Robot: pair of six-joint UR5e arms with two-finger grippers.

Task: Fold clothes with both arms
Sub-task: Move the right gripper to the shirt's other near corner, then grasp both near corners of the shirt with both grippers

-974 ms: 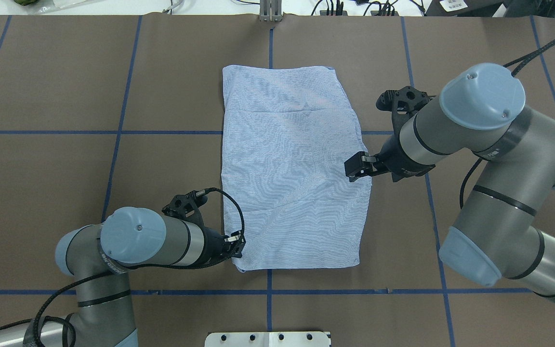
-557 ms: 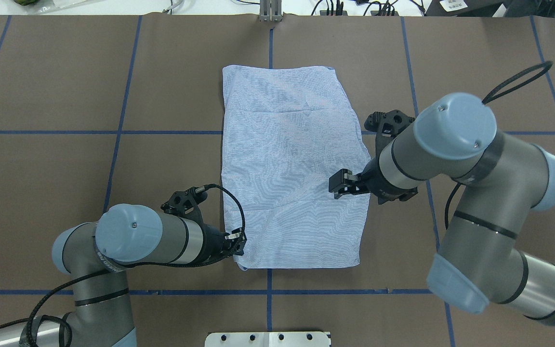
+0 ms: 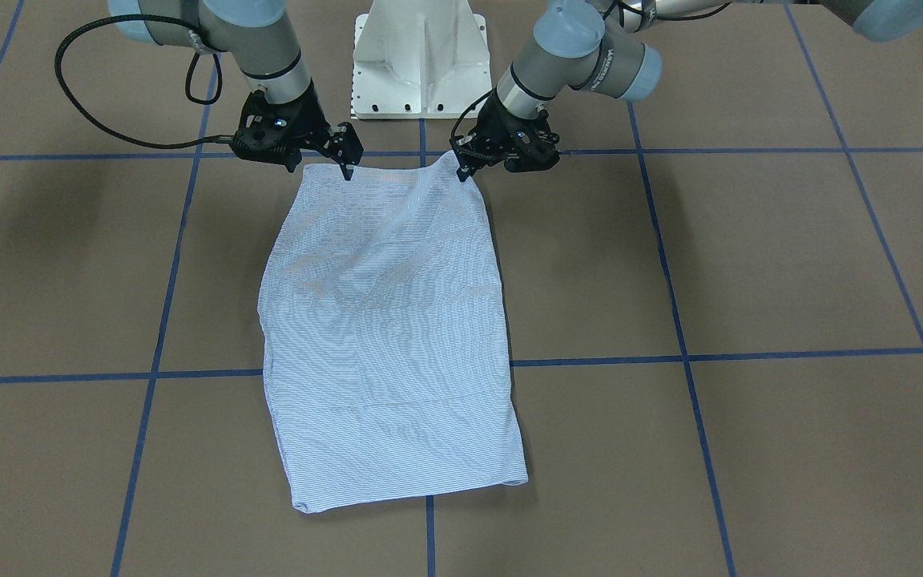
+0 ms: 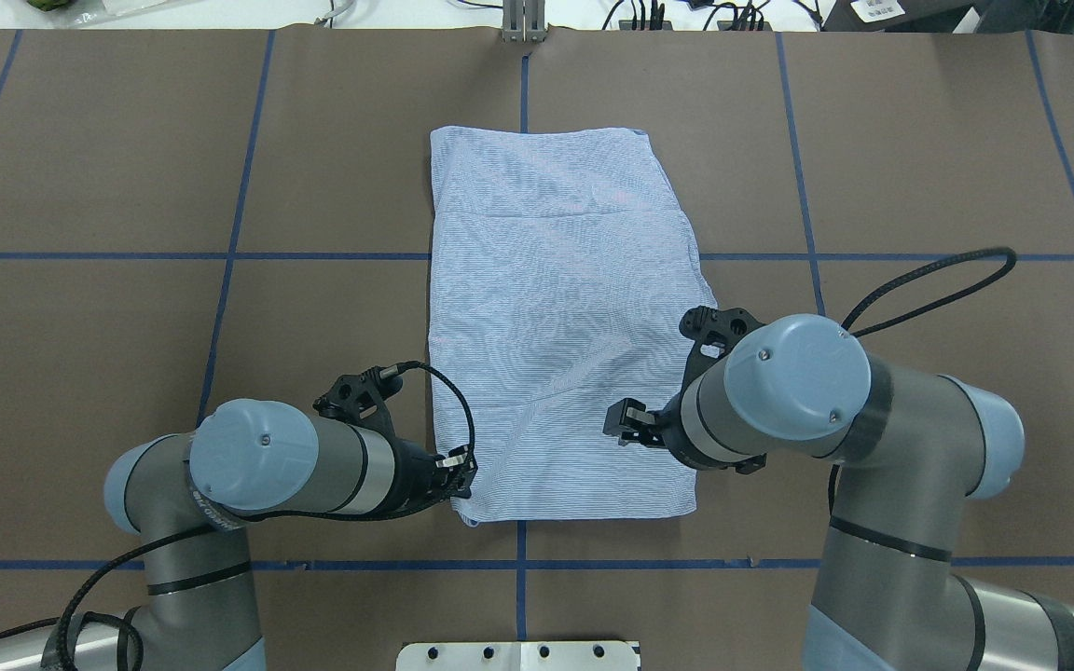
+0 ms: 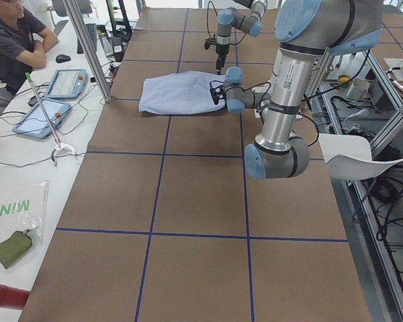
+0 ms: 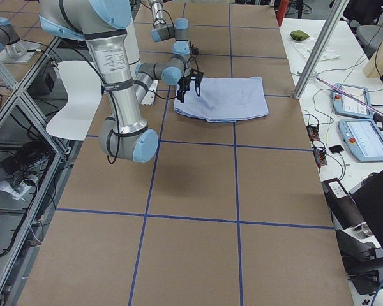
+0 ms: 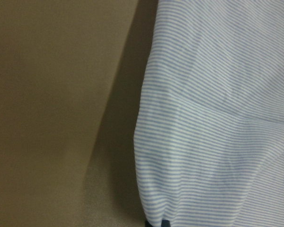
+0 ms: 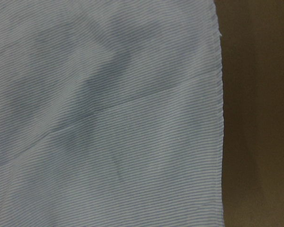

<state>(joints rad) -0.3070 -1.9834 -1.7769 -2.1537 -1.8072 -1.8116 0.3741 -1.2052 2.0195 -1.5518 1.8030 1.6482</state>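
On the bench: the shirt [image 4: 556, 308] lies flat on the brown bench [image 4: 127, 373], already narrowed to a long rectangle. No collar or buttons show on its upper face.
Long axis: runs straight away from both hands, from the short edge nearest them to the far short edge.
Left hand [image 4: 461, 477]: at the left corner of the near short edge, clenched on the cloth as far as I can judge. In the front-facing view that corner rises to its fingertips. Its wrist view has the shirt's side edge running ahead of it.
Right hand [image 4: 623, 424]: released, jaws apart, hovering over the cloth and holding nothing.
Key relation: the near right corner [image 4: 692, 509] lies outboard of the right hand and back toward the robot. The hand sits inboard of the side edge; its wrist view shows cloth beneath and the edge off to one side.
Nearer hand: left is on its corner; right is not yet on its own.
Step (judged): taking the second near corner, then carrying the near edge forward along the long axis.
Risk (judged): a one-sided lift would skew the fold.
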